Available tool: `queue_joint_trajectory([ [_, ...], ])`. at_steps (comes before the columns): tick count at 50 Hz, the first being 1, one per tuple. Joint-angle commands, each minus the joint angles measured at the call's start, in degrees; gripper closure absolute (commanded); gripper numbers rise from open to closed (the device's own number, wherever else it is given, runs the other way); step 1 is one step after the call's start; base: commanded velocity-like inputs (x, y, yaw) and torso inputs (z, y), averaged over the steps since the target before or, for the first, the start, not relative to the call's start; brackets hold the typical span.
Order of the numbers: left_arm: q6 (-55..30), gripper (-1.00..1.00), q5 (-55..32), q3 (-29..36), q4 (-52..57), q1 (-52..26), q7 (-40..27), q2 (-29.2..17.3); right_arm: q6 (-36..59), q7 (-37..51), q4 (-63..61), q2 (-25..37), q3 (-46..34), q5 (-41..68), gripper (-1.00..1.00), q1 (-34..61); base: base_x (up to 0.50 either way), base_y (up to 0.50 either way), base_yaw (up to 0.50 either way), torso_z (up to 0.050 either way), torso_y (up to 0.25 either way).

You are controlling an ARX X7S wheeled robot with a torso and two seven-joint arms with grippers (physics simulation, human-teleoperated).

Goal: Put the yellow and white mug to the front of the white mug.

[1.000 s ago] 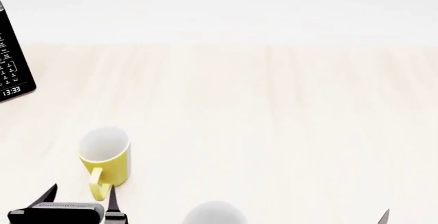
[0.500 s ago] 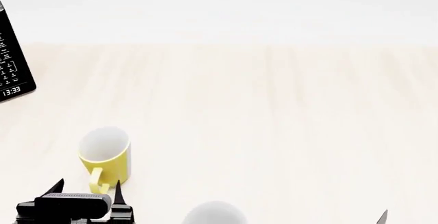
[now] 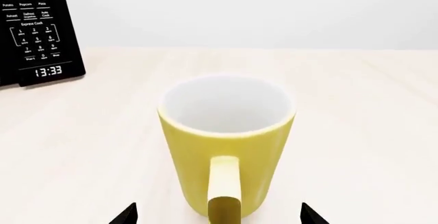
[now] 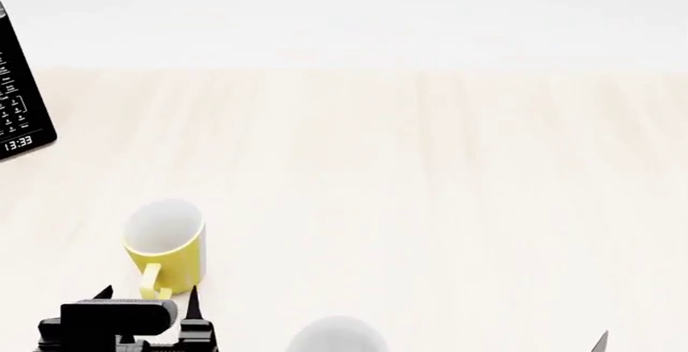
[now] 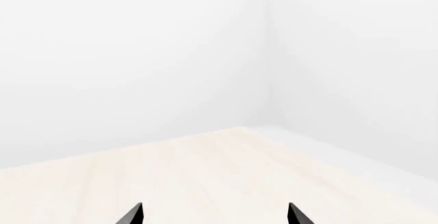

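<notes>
Yellow on the outside and white inside, the small cylindrical yellow and white mug [image 4: 164, 245] stands upright on the pale, light-wood table [image 4: 430, 175], at the near left part of it in the head view. Its yellow loop handle [image 4: 151, 281] points toward the robot. Directly before this handle is the left gripper [image 4: 148, 297], a black one, with its two pointed fingertips on either side of the handle; the right fingertip [image 4: 195, 301] is just beside the base of the mug. The jaws are spread apart and hold nothing. In the left wrist view the same mug [image 3: 227, 144] fills the middle, its opening is seen from above and the handle [image 3: 224, 189] comes straight to the camera, between the two dark fingertips [image 3: 125, 215] at the edge of the picture. I cannot tell if a fingertip touches the mug.

The larger white mug [image 4: 337, 333] shows only as a round white top at the lower edge of the head view, to the right of the yellow and white mug and closer to the robot, well apart from it.

A black microwave control panel [image 4: 22, 98] with white buttons and a clock showing 13:33 stands at the far left.

Of the right gripper [image 5: 215, 215] only two black tips are seen in its wrist view, apart from each other, over bare table and white walls.
</notes>
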Motion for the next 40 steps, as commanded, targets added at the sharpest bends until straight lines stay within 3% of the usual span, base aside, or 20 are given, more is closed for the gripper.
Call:
queue_joint_trajectory([
  [1,0.7,-1.00,-0.9,0.2,-1.3,-0.7,0.1,-0.1,-0.1,0.3,0.3,0.2,-0.3,0.2,-1.00,0.1,0.00,0.00,0.00,0.000,0.000],
  [2,1.0,1.00,-0.8,0.2,-1.7,-0.9,0.0,-0.1,-0.1,0.3,0.3,0.2,-0.3,0.2,-1.00,0.1,0.00,0.00,0.00,0.000,0.000],
  [26,2.8,1.00,-1.4,1.9,-1.2,-0.3,0.8,-1.0,0.0,1.0,0.7,0.7,-0.7,0.5,-1.00,0.3,0.00,0.00,0.00,0.000,0.000],
  [33,4.4,1.00,-3.6,2.4,-1.3,-1.9,5.9,-2.4,-0.1,1.1,0.3,1.0,-0.7,0.8,-1.00,-0.1,0.00,0.00,0.00,0.000,0.000],
  [40,8.8,1.00,-3.5,3.6,-10.1,-8.9,12.6,-3.0,-0.4,1.2,0.7,1.1,-0.9,0.8,-1.00,-0.1,0.00,0.00,0.00,0.000,0.002],
])
